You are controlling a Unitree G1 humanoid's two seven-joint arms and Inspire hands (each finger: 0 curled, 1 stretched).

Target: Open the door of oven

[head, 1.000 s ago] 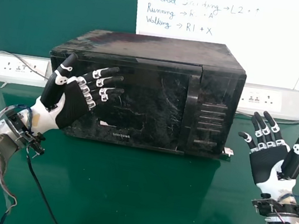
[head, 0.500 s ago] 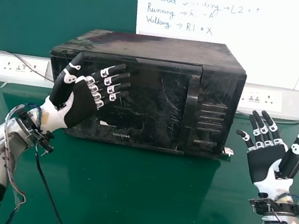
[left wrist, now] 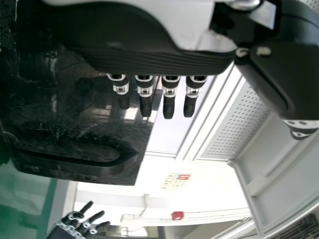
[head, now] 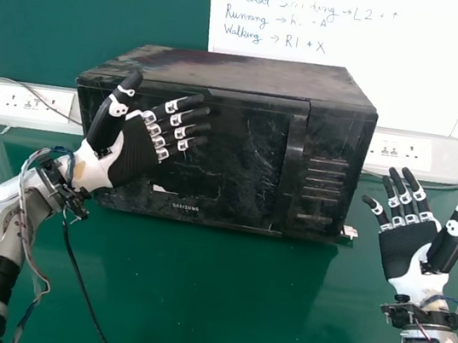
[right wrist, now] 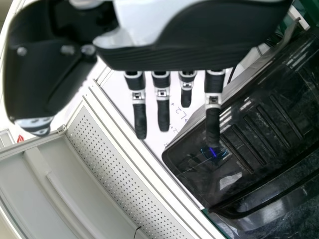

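Whiteboard (head: pixel 432 81) bears handwriting (head: pixel 245 15); oven door (head: pixel 242 169) bears lettering (head: pixel 186 207).

The oven (head: pixel 226 72) is black, the table (head: pixel 192 304) green, and the whiteboard (head: pixel 435 64) white.

The black oven (head: pixel 226 73) — scuffed, boxy, its door (head: pixel 240 156) closed — sits upright on the green table (head: pixel 192 304).

The oven door (head: pixel 245 152) looks like glossy, scratched black plastic; the tabletop (head: pixel 192 304) looks smooth and green.
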